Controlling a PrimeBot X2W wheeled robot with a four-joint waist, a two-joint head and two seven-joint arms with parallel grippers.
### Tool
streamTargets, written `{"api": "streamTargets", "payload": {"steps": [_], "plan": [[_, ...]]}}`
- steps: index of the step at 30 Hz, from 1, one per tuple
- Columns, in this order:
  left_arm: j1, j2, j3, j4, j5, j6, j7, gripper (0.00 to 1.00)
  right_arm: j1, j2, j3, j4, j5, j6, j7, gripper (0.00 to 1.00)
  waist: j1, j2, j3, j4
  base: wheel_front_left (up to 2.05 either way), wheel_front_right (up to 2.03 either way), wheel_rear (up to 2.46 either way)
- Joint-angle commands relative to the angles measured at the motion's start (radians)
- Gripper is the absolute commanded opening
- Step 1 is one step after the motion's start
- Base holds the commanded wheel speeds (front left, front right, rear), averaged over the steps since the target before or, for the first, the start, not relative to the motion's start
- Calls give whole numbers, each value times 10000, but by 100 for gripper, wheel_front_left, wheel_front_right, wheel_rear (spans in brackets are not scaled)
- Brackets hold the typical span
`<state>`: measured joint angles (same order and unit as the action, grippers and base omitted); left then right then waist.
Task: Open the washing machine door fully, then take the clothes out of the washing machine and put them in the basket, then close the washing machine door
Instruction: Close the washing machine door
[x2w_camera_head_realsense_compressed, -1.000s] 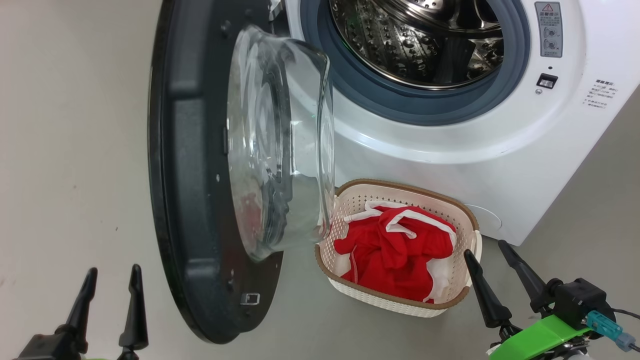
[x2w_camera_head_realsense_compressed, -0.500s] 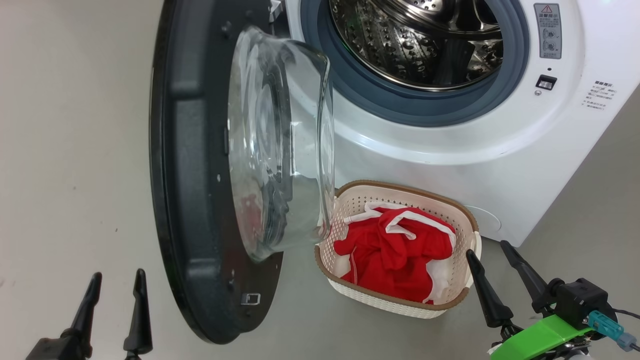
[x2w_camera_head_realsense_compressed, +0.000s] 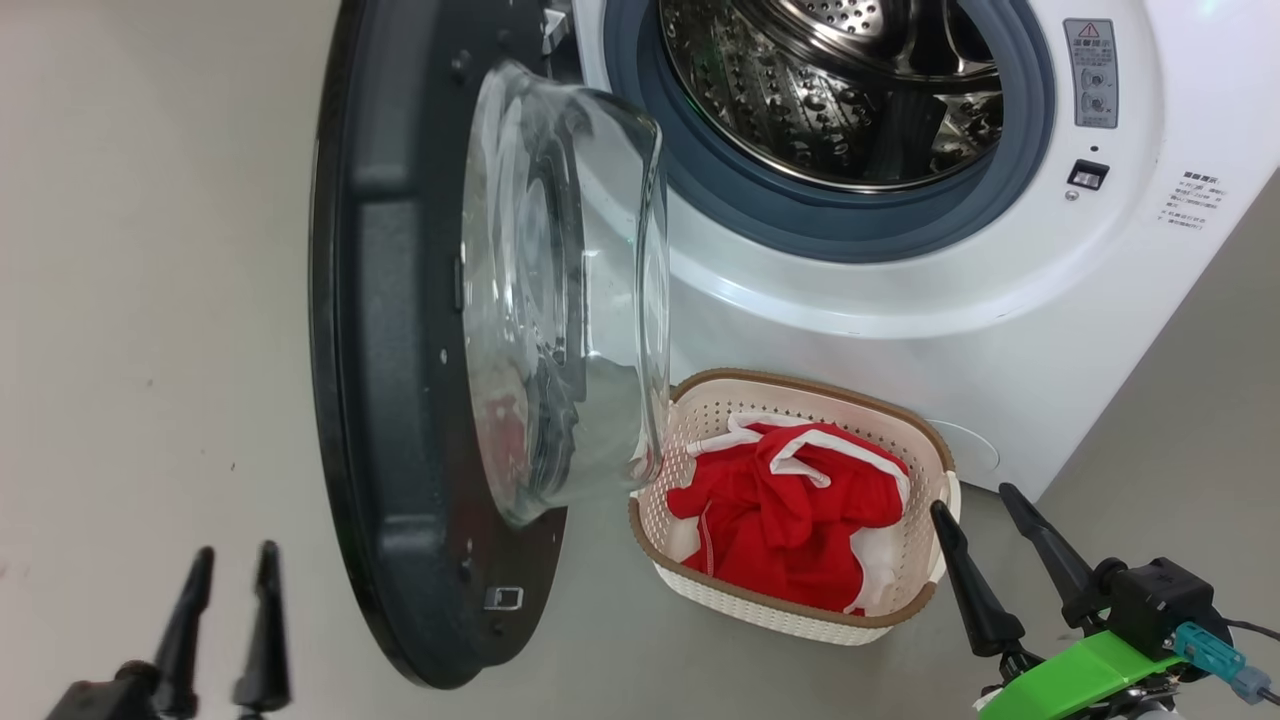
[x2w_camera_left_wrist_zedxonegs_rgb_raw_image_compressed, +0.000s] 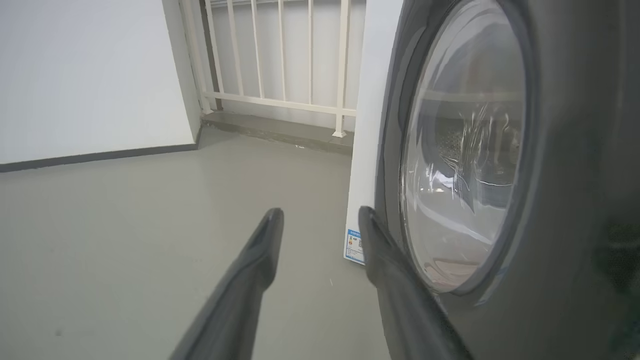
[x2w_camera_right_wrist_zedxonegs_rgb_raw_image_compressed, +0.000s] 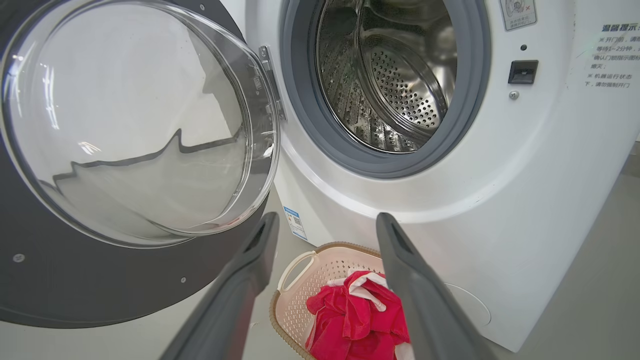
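The washing machine (x2w_camera_head_realsense_compressed: 900, 300) stands with its door (x2w_camera_head_realsense_compressed: 390, 400) swung out to the left, the glass bowl facing the steel drum (x2w_camera_head_realsense_compressed: 840, 90), where no garment shows. On the floor in front, the basket (x2w_camera_head_realsense_compressed: 760, 610) holds the red clothes (x2w_camera_head_realsense_compressed: 790, 510). My left gripper (x2w_camera_head_realsense_compressed: 236, 552) is open and holds nothing, low on the door's outer side. In the left wrist view it (x2w_camera_left_wrist_zedxonegs_rgb_raw_image_compressed: 320, 212) points along the door's outer face (x2w_camera_left_wrist_zedxonegs_rgb_raw_image_compressed: 565, 150), right finger close to the rim. My right gripper (x2w_camera_head_realsense_compressed: 970, 498) is open just right of the basket. The right wrist view has it (x2w_camera_right_wrist_zedxonegs_rgb_raw_image_compressed: 326, 217) above the basket (x2w_camera_right_wrist_zedxonegs_rgb_raw_image_compressed: 300, 295) and clothes (x2w_camera_right_wrist_zedxonegs_rgb_raw_image_compressed: 355, 315).
Grey floor (x2w_camera_head_realsense_compressed: 150, 300) spreads to the left of the door. Beyond it, the left wrist view has a white wall with a dark skirting (x2w_camera_left_wrist_zedxonegs_rgb_raw_image_compressed: 90, 75) and a white railing (x2w_camera_left_wrist_zedxonegs_rgb_raw_image_compressed: 280, 55). A blue sticker (x2w_camera_left_wrist_zedxonegs_rgb_raw_image_compressed: 354, 246) sits low on the machine's side.
My left gripper's fingers have drawn a little closer together and sit slightly lower in the head view. The head view has shifted a bit. The right gripper, door, basket and clothes are unmoved.
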<state>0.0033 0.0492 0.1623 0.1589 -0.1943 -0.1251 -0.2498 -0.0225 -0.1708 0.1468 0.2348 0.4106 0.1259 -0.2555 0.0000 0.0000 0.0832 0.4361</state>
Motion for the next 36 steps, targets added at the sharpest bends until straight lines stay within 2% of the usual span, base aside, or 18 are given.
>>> {"api": "streamTargets", "payload": {"steps": [1, 6, 9, 14, 18, 22, 26, 30, 31, 33, 36], "plan": [[-224, 248, 293, -288, -230, -56, -120, 0, -90, -42, 211, -205, -123, 48, -63, 100, 0, 0, -24, 4, 0, 0, 0], [-581, 760, 253, -541, -1168, -56, -120, 0, -72, 26, 231, -189, -102, 48, -63, 100, 0, 0, -89, 17, 0, 0, 0], [-903, 1317, 193, -671, -1802, -56, -120, 0, -68, 51, 244, -215, -116, 48, -63, 100, 0, 0, -30, 27, 0, 0, 0], [-1744, 2554, -253, -528, -3516, -56, -120, 0, -142, -5, 257, -245, -140, 48, -63, 100, 0, 0, 136, 46, 0, 0, 0], [-2508, 3680, -1039, -72, -5621, -56, -102, 0, -236, -29, 297, -251, -135, 48, -63, 100, 0, 0, 266, -22, 0, 0, 0], [-3143, 4821, -2012, 30, -8237, -56, 768, 0, -284, -65, 278, -270, -121, 48, -63, 100, 0, 0, 370, -87, 0, 0, 0], [-3580, 5828, -2481, -248, -10230, -56, 1439, 0, -347, -105, 266, -275, -112, 48, -63, 100, 0, 0, 489, -157, 0, 0, 0], [-3836, 6581, -2859, -686, -11697, -56, 2136, 0, -406, -126, 265, -304, -121, 48, -63, 100, 0, 0, 612, -242, 0, 0, 0], [-3836, 6581, -2859, -686, -11697, -56, 2136, 0, -406, -126, 265, -304, -121, 48, -63, 100, 0, 0, 612, -242, 0, 0, 0], [-3993, 6981, -3213, -1054, -12527, -56, 2805, 0, -450, -154, 239, -315, -126, 48, -63, 100, 0, 0, 694, -278, 0, 0, 0], [-4112, 7138, -3362, -1314, -13004, -56, 3166, 0, -489, -168, 229, -316, -130, 48, -63, 100, 0, 0, 747, -307, 0, 0, 0]]}}
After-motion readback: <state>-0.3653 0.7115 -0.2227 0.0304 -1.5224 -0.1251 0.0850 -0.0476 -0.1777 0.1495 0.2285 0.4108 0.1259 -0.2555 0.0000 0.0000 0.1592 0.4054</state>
